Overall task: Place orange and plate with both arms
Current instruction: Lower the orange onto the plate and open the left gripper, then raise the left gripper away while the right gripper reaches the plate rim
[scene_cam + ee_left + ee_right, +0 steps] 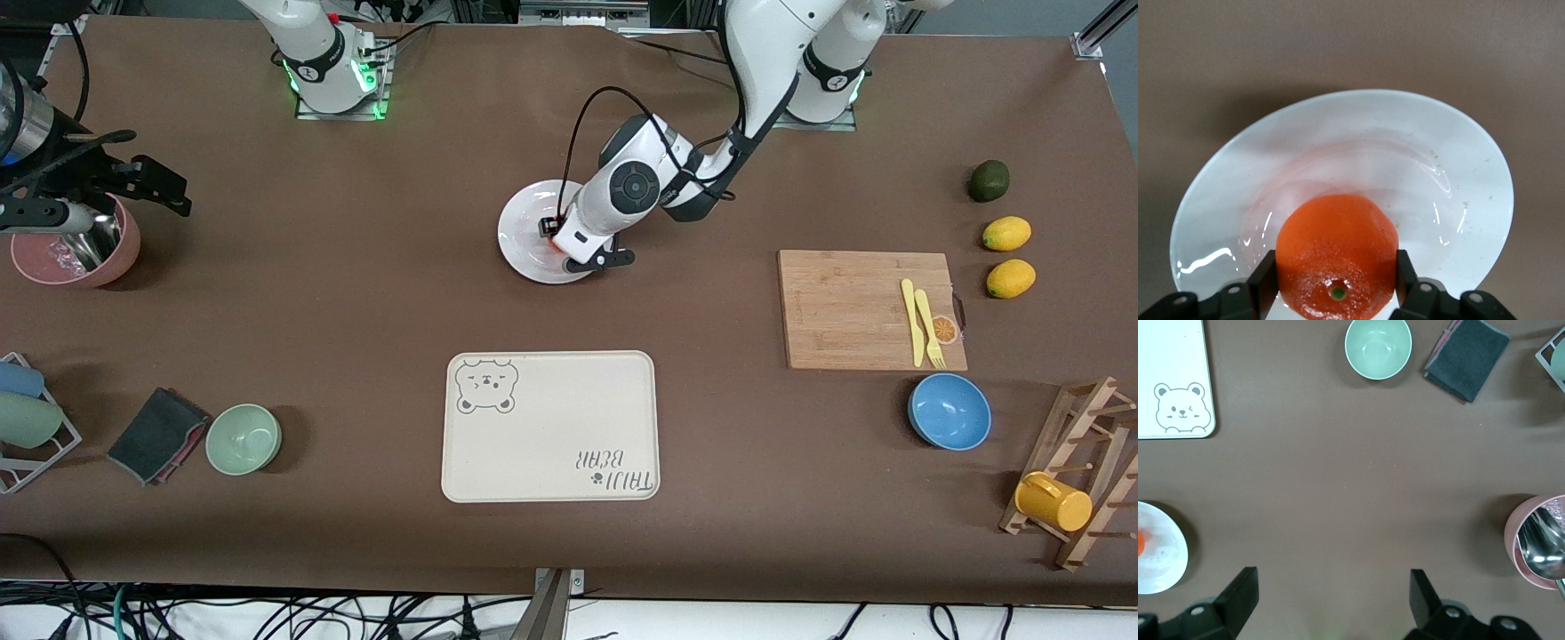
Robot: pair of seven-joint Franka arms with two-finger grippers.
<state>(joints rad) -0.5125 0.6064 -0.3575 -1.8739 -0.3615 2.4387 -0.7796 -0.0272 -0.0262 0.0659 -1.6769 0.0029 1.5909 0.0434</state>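
Observation:
The white plate (pixel 524 233) sits mid-table, farther from the front camera than the bear tray. The orange (pixel 1337 250) rests in the plate's (pixel 1438 153) hollow near its middle. My left gripper (pixel 1337 267) is low over the plate (pixel 560 244), with one black finger (pixel 1265 277) against each side of the orange. My right gripper (pixel 1331 577) hangs high over bare table, open, with nothing between its fingers. Its view catches the plate (pixel 1161 553) and a sliver of the orange (pixel 1140 541) at the picture's edge.
A cream bear tray (pixel 551 427) lies nearer the front camera than the plate. A cutting board (pixel 845 307), blue bowl (pixel 949 411) and lemons (pixel 1007 234) are toward the left arm's end. A green bowl (pixel 244 438), grey cloth (pixel 156 434) and pink bowl (pixel 116 258) are toward the right arm's end.

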